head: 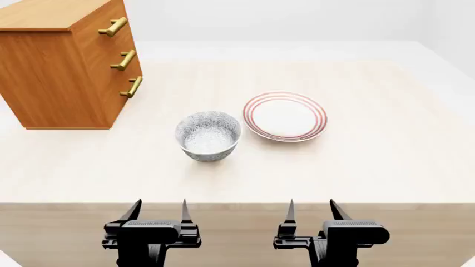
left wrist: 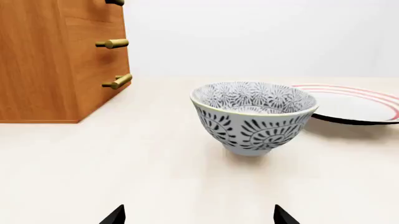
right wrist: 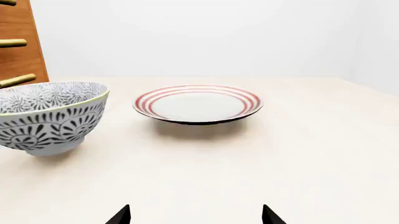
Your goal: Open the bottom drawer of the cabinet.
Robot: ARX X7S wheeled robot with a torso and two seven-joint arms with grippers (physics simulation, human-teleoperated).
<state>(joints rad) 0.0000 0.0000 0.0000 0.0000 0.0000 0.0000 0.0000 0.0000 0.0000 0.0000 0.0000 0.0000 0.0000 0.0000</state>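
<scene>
The cabinet (head: 63,64) is an orange-brown wooden chest at the table's far left, with three stacked drawers, all closed. The bottom drawer (head: 128,95) has a brass bar handle (head: 133,87). The cabinet also shows in the left wrist view (left wrist: 56,60), with the bottom handle (left wrist: 117,82) there. In the right wrist view only its edge (right wrist: 22,51) shows. My left gripper (head: 158,211) and right gripper (head: 310,210) are both open and empty at the table's near edge, far from the cabinet. Their fingertips (left wrist: 115,215) (right wrist: 121,215) stand wide apart.
A patterned grey bowl (head: 208,135) stands in the table's middle, to the right of the cabinet. A white plate with red rings (head: 285,116) lies to its right. The table (head: 386,156) is pale wood.
</scene>
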